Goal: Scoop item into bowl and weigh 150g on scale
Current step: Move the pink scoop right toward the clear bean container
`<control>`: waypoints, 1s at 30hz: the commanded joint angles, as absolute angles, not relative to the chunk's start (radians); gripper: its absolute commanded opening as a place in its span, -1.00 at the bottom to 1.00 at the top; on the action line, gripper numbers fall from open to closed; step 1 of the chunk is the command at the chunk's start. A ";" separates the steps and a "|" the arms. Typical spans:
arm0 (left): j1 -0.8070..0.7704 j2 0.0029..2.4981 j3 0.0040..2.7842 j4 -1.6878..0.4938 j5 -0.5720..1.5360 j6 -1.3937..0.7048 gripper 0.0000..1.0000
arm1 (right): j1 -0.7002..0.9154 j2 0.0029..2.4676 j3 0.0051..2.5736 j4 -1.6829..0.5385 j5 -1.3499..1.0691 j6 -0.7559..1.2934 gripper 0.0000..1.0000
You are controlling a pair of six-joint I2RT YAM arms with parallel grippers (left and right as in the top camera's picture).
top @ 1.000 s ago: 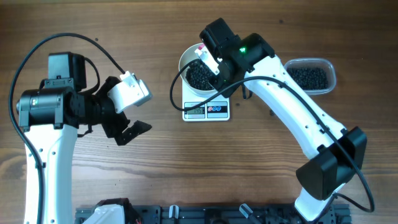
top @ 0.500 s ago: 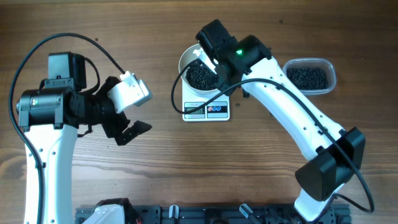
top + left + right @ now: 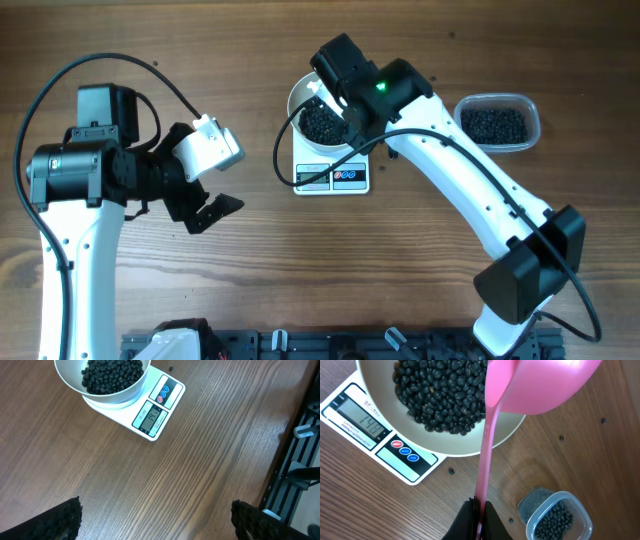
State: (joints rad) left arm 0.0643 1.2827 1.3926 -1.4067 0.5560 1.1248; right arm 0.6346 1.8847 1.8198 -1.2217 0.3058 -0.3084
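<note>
Both fingers of my right gripper (image 3: 479,510) pinch shut on the pink scoop (image 3: 540,385) handle, its cup tipped just ahead over the white bowl (image 3: 451,451) of black beans (image 3: 440,395) on the scale (image 3: 422,467); my left gripper (image 3: 157,522) hangs wide open, well apart. If I tip too sharply, the load could overshoot the target or beans could bounce onto the table. Since a second ago the wrist has crept further over the bowl.
</note>
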 commanded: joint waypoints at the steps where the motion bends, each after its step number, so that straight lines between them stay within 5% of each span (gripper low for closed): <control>1: 0.068 1.273 1.412 -1.407 0.578 1.145 1.00 | 0.640 1.887 1.822 -1.221 0.287 -0.310 -0.91; 17: 0.068 1.273 1.412 -1.407 0.578 1.145 1.00 | 0.631 1.885 1.822 -1.221 0.291 -0.230 -0.92; 30: 0.068 1.273 1.412 -1.407 0.578 1.145 1.00 | 0.422 1.855 1.963 -1.411 0.064 -0.045 -0.91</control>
State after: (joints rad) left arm 0.0643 1.2827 1.3926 -1.4067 0.5560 1.1248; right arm 0.4656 1.8847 1.8900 -1.3815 0.1486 -0.1059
